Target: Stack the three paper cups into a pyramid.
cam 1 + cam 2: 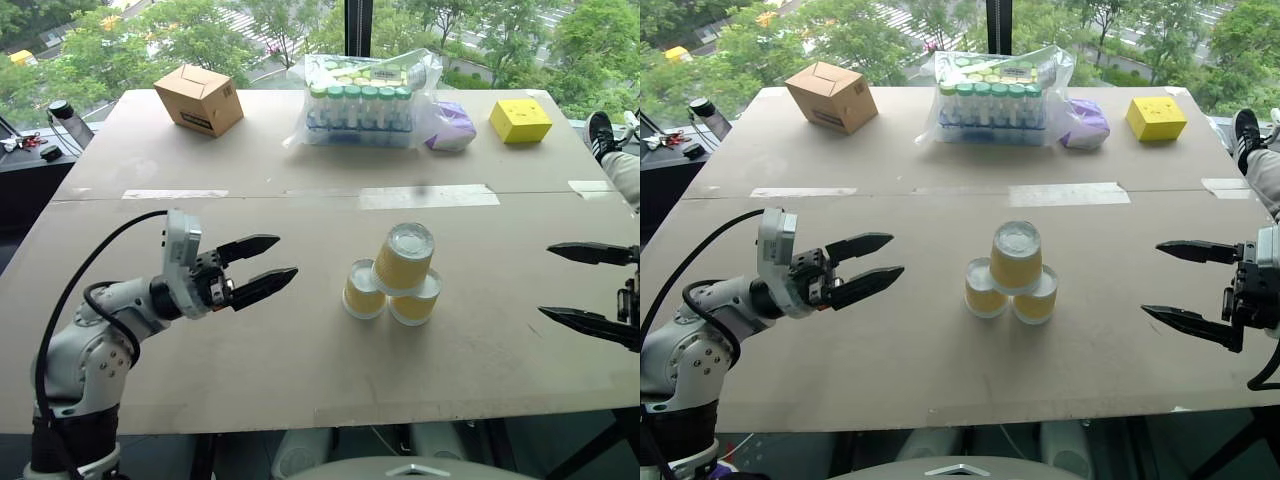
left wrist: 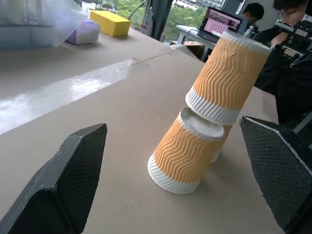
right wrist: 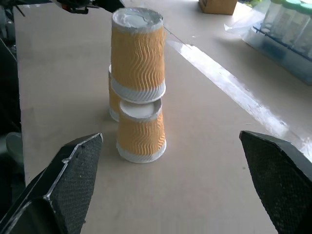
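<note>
Three mustard-yellow paper cups stand upside down in a pyramid at the table's middle. Two base cups (image 1: 364, 290) (image 1: 415, 299) sit side by side, and the top cup (image 1: 404, 258) rests across them, tilted a little. My left gripper (image 1: 268, 269) hovers open to the left of the stack, apart from it, pointing at it with nothing between its fingers. My right gripper (image 1: 590, 288) hangs open at the right edge, also well clear of the cups and empty. The wrist views show the stack (image 2: 214, 107) (image 3: 138, 83) between open fingers at a distance.
At the far side stand a brown cardboard box (image 1: 199, 99), a clear bag of green-capped vials (image 1: 362, 102), a purple-white pouch (image 1: 452, 127) and a yellow square box (image 1: 520, 120). Tape strips (image 1: 428, 196) cross the table. A person's shoe (image 1: 600, 133) shows at the far right.
</note>
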You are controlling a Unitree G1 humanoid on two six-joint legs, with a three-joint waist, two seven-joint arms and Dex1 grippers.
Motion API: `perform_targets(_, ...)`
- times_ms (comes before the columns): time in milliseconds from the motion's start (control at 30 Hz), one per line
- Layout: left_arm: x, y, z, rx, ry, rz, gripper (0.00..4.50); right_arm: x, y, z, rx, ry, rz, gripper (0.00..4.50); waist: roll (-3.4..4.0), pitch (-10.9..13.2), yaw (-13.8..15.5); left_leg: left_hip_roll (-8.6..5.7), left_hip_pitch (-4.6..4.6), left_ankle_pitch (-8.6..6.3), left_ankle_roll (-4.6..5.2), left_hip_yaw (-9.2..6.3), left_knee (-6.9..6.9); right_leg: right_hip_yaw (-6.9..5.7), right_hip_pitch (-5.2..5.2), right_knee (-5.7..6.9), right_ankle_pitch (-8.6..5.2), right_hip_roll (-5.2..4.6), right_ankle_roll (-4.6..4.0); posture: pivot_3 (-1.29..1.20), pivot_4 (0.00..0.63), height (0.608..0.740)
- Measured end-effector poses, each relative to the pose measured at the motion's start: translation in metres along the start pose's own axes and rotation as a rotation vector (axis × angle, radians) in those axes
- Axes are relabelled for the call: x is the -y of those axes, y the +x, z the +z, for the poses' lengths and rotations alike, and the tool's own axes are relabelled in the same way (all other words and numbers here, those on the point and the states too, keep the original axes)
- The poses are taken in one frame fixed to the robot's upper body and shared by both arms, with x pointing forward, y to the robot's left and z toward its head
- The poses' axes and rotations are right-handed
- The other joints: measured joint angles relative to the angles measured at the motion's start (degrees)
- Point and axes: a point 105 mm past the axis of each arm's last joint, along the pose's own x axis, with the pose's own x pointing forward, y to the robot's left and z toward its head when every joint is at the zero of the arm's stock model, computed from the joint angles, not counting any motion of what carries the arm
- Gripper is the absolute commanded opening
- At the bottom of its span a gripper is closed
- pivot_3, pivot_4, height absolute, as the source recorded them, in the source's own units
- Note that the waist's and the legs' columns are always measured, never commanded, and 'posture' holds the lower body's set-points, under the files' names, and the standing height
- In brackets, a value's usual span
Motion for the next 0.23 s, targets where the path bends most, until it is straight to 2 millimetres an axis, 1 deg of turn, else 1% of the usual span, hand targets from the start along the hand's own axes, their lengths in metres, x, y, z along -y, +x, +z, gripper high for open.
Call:
perform_targets(100, -0.002, -0.028, -0.017, -0.06, 0.002, 0.099, 4.45, -0.001, -0.015, -0.017, -0.076, 0.034, -0.049, 4.5, 0.03, 0.0, -0.3, 0.02, 0.08, -0.01, 0.01, 0.12, -0.06, 0.08, 0.01, 0.0, -0.01, 0.02, 0.0, 0.0, 0.15, 0.74)
perform_targets(200, 0.001, -0.062, -0.044, -0.139, -0.053, 0.198, 4.45, 0.003, -0.032, -0.035, -0.13, 0.078, -0.127, 4.5, 0.03, 0.0, -0.6, 0.1, 0.18, -0.02, 0.03, 0.38, -0.15, 0.29, 0.01, 0.0, -0.01, 0.08, 0.0, 0.0, 0.15, 0.74)
perform_targets(233, 0.002, -0.067, -0.049, -0.149, -0.074, 0.205, 4.45, 0.004, -0.034, -0.039, -0.134, 0.087, -0.137, 4.5, 0.05, 0.0, -0.6, 0.1, 0.19, -0.03, 0.06, 0.42, -0.14, 0.28, 0.01, 0.0, -0.02, 0.09, 0.0, 0.0, 0.15, 0.74)
